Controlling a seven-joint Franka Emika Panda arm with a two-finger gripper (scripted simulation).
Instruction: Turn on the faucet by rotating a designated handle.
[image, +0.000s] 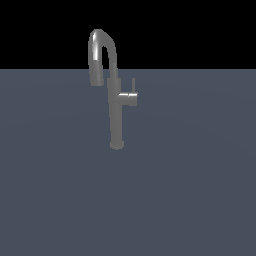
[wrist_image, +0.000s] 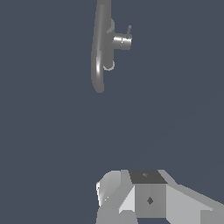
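Grey brushed-metal faucet (image: 115, 110) and handle (image: 129, 97), slate-blue floor (image: 60, 190)

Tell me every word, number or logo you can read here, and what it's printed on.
None: no text, number or logo shows anywhere. The faucet and its handle are plain grey metal, the floor is bare blue-grey, and the end effector carries only small dark marks, no letters.

Dim, flat simulator lighting; sharp, no blur. Soft highlights streak the faucet (image: 114, 100); no cast shadows on the slate-blue ground (image: 190, 200).
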